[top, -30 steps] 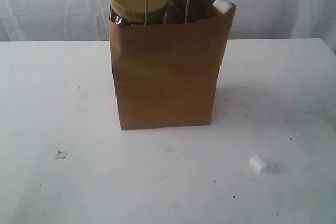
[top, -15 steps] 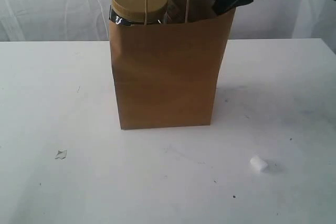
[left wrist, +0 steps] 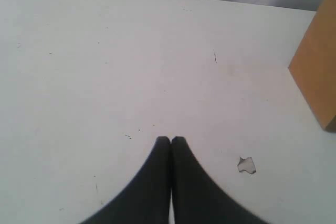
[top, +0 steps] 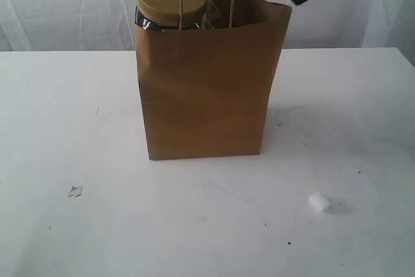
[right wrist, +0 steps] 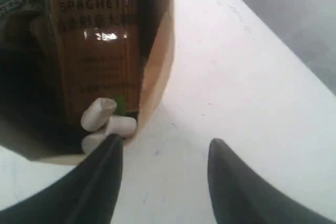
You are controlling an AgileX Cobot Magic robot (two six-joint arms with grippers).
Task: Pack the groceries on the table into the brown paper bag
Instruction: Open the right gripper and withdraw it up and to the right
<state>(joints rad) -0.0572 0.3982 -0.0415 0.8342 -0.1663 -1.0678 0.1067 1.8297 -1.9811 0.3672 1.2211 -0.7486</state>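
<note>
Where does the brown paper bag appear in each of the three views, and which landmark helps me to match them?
Exterior view: the brown paper bag stands upright in the middle of the table.
Left wrist view: only a lower corner of the bag shows at the frame's edge, beyond the pale scrap.
Right wrist view: its open mouth and wall, marshmallows inside.
Shared landmark: the white table.

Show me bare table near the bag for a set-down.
Free: the table left of the brown paper bag, down to the paper scrap; right of the bag, up to the stray marshmallow; the front strip between scrap and marshmallow. Crowded: the bag's mouth, nut jar inside, right gripper over its rim.
</note>
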